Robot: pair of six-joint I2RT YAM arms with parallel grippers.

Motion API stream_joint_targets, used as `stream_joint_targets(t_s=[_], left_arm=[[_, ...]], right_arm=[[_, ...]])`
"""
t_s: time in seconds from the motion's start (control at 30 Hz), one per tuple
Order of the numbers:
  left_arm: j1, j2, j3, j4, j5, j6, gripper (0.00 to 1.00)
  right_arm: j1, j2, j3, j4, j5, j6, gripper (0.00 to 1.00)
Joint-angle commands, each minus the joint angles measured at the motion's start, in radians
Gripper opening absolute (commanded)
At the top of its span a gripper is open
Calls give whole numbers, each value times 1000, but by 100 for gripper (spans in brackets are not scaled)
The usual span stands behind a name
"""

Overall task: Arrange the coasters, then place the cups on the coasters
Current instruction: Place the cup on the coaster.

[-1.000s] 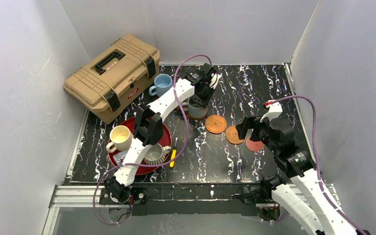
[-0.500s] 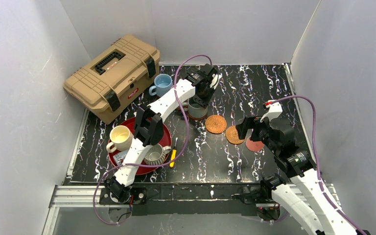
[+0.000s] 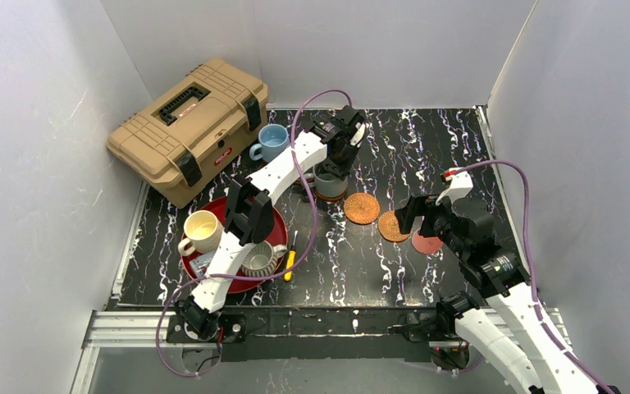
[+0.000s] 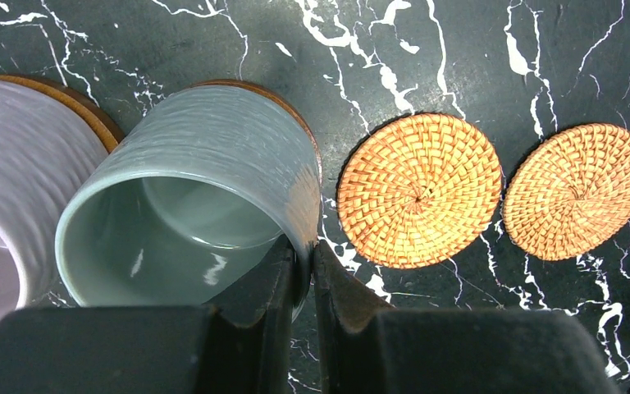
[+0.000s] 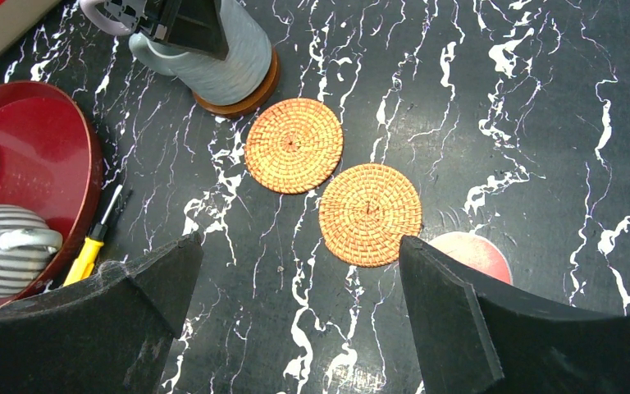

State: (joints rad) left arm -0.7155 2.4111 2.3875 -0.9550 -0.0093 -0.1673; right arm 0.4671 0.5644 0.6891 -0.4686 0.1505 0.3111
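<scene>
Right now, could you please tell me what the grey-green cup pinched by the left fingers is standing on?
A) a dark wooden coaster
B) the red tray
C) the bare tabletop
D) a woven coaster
A: the grey-green cup stands on a dark wooden coaster, whose rim shows beneath it, while the two woven coasters beside it lie bare.
</scene>
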Motion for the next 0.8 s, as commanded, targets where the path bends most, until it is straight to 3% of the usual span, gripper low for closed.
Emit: stream_joint_targets(t_s=[0.0,0.77], left_arm=[[16,-43,38,-79,-73,-34,0],[15,-7,61,-141,-80,-35,0]], right_arm=[[5,-1,-10,41,-6,2,98],[5,1,-10,41,-9,2,98]])
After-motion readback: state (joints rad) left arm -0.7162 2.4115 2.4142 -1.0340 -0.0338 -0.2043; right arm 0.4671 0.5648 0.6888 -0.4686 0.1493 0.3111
